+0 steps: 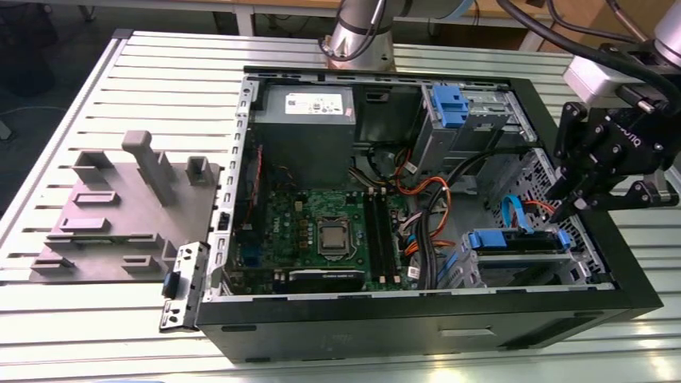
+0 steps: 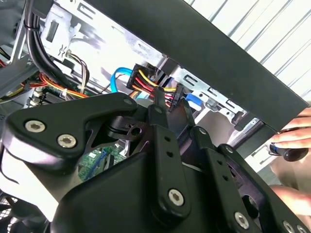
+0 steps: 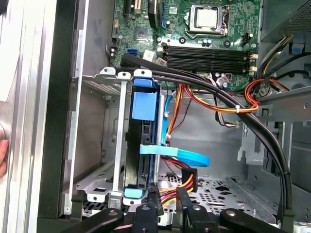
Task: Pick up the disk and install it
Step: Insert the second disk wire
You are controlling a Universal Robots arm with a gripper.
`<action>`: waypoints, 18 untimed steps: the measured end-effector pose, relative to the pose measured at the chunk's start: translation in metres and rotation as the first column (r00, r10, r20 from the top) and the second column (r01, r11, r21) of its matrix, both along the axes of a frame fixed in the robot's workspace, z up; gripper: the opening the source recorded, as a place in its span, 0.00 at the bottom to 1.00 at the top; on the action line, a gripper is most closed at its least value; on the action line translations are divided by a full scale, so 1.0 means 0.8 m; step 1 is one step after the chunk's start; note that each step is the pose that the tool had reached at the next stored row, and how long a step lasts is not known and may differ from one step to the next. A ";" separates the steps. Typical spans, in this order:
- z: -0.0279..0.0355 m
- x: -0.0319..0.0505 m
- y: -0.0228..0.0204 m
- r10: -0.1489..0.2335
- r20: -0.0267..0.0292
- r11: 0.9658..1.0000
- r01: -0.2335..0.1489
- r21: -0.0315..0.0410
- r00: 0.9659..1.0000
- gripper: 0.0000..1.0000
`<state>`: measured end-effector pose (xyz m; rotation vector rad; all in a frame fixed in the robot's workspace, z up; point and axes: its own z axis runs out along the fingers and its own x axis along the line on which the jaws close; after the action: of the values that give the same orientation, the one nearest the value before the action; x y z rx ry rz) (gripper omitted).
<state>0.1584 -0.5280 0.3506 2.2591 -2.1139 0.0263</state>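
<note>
Disk (image 3: 141, 145) seated upright in drive cage (image 3: 95, 85), lower right of exterior view. Tool (image 3: 167, 201) at cable plug (image 3: 182, 182); grip state unclear. Install nearly done.

Black gripper (image 1: 580, 191) of jointed metal links, angular and matte, with white lettering along one side in the exterior view. Silver round-headed screws at the link pivots (image 2: 47, 134) in the second wrist view; narrow black fingers (image 3: 146, 216) with small bolts in the first wrist view. Pale grey block (image 1: 601, 78) above the gripper, thick black cables (image 1: 543, 28) looping over it. Silver-grey cylindrical arm base (image 1: 360, 32) at the table's far edge
</note>
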 end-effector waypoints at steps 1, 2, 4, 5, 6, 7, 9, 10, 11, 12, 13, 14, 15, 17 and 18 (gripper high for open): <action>-0.0001 0.000 -0.0004 0.002 0.000 1.000 -0.002 0.000 1.000 0.30; -0.0001 0.000 -0.0010 0.006 0.000 1.000 -0.006 0.000 1.000 0.30; -0.0001 0.000 -0.0020 0.013 0.000 1.000 -0.013 0.000 1.000 0.30; 0.0001 0.000 -0.0022 0.016 0.001 1.000 -0.016 0.000 1.000 0.30; 0.0003 0.000 -0.0023 0.018 0.001 1.000 -0.018 0.000 1.000 0.30; 0.0003 0.000 -0.0028 0.018 0.002 1.000 -0.018 0.000 1.000 0.30; 0.0002 -0.001 -0.0054 0.018 0.002 1.000 -0.018 0.000 1.000 0.30; 0.0003 -0.001 -0.0072 0.018 0.003 1.000 -0.018 0.000 1.000 0.30; 0.0002 -0.001 -0.0088 0.018 0.003 1.000 -0.018 0.000 1.000 0.30; 0.0003 -0.001 -0.0103 0.018 0.003 1.000 -0.018 0.000 1.000 0.30; 0.0003 -0.001 -0.0115 0.018 0.003 1.000 -0.018 0.000 1.000 0.30; 0.0001 -0.002 -0.0121 0.018 0.003 1.000 -0.018 0.000 1.000 0.30; -0.0006 -0.002 -0.0122 0.018 0.003 1.000 -0.018 0.000 1.000 0.30; -0.0035 -0.002 -0.0123 0.019 0.003 1.000 -0.019 0.000 1.000 0.30; -0.0057 -0.002 -0.0122 0.019 0.003 1.000 -0.019 0.000 1.000 0.30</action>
<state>0.1566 -0.5378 0.3461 2.2803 -2.0942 0.0295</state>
